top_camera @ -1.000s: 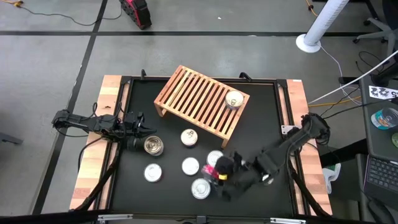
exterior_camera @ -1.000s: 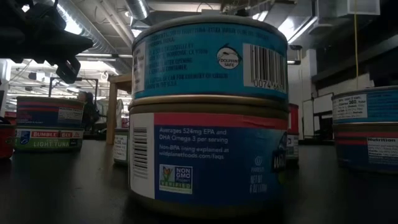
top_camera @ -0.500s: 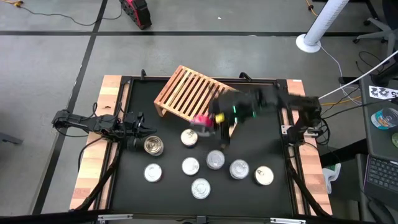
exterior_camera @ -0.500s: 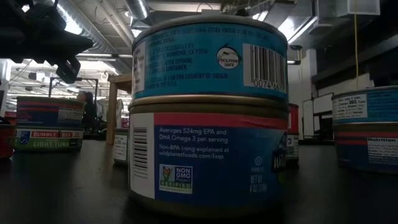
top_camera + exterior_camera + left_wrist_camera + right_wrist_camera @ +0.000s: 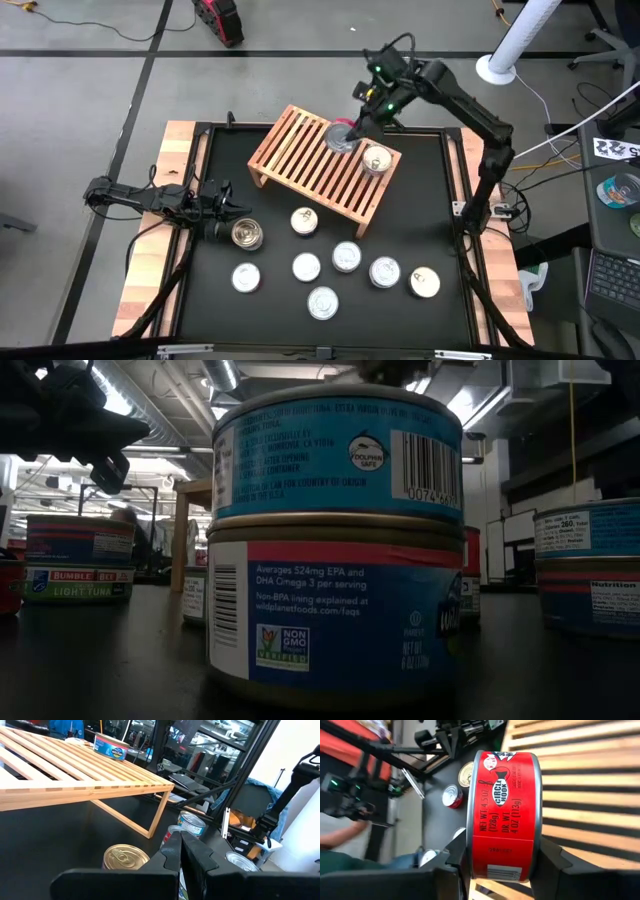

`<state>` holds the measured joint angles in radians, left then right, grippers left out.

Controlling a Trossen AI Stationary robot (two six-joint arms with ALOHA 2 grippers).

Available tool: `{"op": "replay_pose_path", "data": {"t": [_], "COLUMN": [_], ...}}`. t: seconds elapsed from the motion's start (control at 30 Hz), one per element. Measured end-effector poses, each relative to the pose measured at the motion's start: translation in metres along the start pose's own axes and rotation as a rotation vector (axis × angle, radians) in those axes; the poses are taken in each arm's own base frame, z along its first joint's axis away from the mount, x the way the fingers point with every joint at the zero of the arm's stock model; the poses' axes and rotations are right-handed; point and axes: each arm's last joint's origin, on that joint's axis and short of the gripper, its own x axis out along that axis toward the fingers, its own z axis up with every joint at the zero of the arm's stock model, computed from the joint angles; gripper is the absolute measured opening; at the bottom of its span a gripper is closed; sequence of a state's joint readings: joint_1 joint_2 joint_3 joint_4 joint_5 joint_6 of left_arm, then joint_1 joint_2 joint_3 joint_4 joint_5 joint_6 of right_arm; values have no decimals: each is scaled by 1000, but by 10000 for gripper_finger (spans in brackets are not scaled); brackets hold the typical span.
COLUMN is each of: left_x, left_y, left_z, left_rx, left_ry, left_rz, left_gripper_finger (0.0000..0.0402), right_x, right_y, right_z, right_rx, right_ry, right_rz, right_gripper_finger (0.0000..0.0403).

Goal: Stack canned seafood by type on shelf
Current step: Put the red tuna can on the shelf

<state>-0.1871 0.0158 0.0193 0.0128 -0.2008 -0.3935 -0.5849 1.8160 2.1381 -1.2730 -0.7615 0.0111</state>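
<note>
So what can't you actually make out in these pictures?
- Red can in the right end effector: the high view cannot tell whether it touches the shelf.
- Low view: the front stack of cans hides most of the table.
- Gold-lidded can: left end effector hides its side, label unreadable.

Grey concrete floor [image 5: 90,90] around the black surface [image 5: 420,190], crossed by dark tape lines [image 5: 300,53]. White pole on a round base [image 5: 510,50] beyond the right gripper [image 5: 352,130], out past it on the floor. Red-black device [image 5: 220,20] on the floor, farther off on that gripper's other side. Laptop [image 5: 612,280] on a side desk at the edge. Low view: ceiling ducts [image 5: 180,385], bright strip lights [image 5: 120,400], dark room. Dark metal frame posts [image 5: 250,765] behind.
</note>
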Motion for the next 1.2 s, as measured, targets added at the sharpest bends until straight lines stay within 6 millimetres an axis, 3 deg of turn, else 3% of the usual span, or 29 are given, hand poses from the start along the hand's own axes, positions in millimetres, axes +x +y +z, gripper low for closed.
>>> {"op": "replay_pose_path", "data": {"t": [0.23,0.47,0.87,1.2], "left_x": [0,0,0,0], "left_y": [0,0,0,0], "left_z": [0,0,0,0], "left_rx": [0,0,26,26], "left_ry": [-1,-1,-2,-2], "left_rz": [3,4,5,5], "left_gripper_finger": [5,5,5,5], "right_x": [0,1,18,22], "right_y": [-65,-106,-125,-128], "right_z": [-13,-25,-46,-51], "right_rx": [42,74,151,170], "right_ry": [-32,-91,-42,-29], "right_rz": [37,78,107,107], "right_gripper_finger": [136,136,136,136]}}
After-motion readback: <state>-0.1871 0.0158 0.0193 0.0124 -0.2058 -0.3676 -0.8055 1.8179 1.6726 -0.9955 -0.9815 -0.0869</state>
